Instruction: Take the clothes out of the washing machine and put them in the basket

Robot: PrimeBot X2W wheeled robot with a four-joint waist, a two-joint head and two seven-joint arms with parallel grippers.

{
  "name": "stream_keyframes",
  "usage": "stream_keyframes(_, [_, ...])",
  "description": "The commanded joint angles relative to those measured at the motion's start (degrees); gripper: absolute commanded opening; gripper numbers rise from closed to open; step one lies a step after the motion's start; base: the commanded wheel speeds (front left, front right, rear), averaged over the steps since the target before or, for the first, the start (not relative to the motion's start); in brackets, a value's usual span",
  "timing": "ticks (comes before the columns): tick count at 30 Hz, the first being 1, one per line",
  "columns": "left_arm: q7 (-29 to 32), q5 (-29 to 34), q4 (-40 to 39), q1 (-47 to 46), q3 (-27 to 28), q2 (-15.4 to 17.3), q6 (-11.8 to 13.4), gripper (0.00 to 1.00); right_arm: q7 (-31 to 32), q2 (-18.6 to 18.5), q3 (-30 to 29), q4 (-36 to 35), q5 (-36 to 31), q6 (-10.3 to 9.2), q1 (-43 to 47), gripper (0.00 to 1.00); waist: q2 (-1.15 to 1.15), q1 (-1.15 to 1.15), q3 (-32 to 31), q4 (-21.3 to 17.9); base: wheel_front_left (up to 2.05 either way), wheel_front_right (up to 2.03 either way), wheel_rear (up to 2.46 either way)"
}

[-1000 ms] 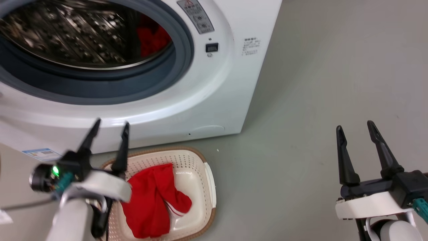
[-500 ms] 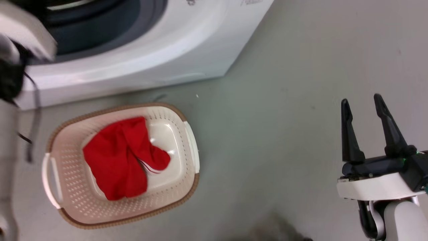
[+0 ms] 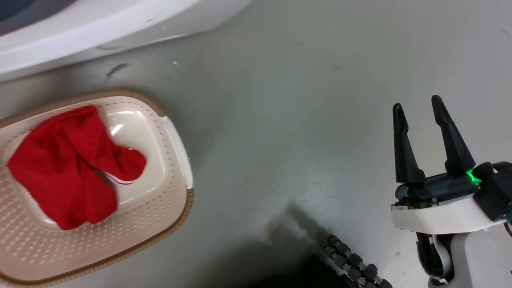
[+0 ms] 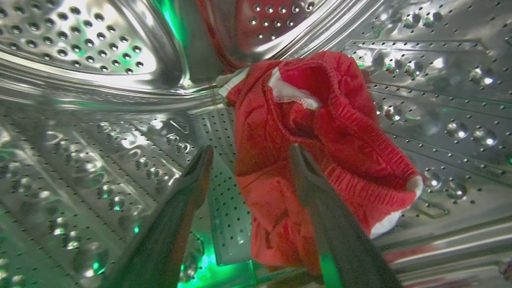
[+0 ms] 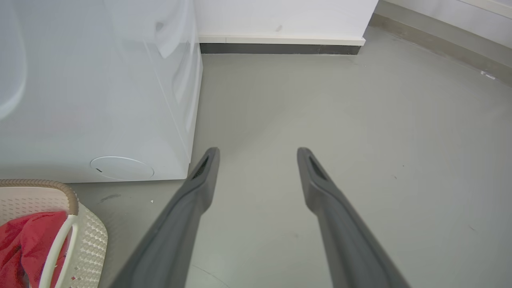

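Note:
In the left wrist view a red garment [image 4: 320, 136] with white trim lies crumpled inside the perforated steel drum [image 4: 92, 52] of the washing machine. My left gripper [image 4: 250, 154] is open close in front of that garment, its right finger overlapping the cloth. Another red garment [image 3: 72, 164] lies in the cream basket [image 3: 176, 140] on the floor at the left of the head view, also seen as red cloth [image 5: 24, 240] in the basket [image 5: 86, 236] in the right wrist view. My right gripper [image 3: 416, 108] hangs open over bare floor, holding nothing.
The washing machine's white front [image 3: 100, 28] crosses the top left of the head view, and also fills the left of the right wrist view. A white wall with a dark skirting strip [image 5: 280, 48] runs behind. Black rollers of my base [image 3: 352, 264] show low in the head view.
The head camera has tilted down and to the right, so most of the porthole has left the view. The left arm has gone out of the head view. The right gripper stays open.

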Motion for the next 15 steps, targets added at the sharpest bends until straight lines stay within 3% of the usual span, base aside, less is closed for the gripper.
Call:
stream_keyframes(1, [0.6, -0.1, 0.7, -1.8, -1.0, 0.2, 0.0, 1.00, -0.1, 0.2, 0.1, -0.5, 0.5, -0.08, -0.7, 1.00, 0.00, -0.01, 3.0, -3.1, 0.00, 0.00, 0.00])
stream_keyframes(15, [14.6, -4.6, 13.8, -12.3, -13.3, -3.2, 0.0, 1.00, -0.1, 0.2, 1.1, -2.1, 2.1, -0.08, 2.1, 1.00, 0.00, -0.01, 5.3, -3.9, 0.00, 0.00, 0.00])
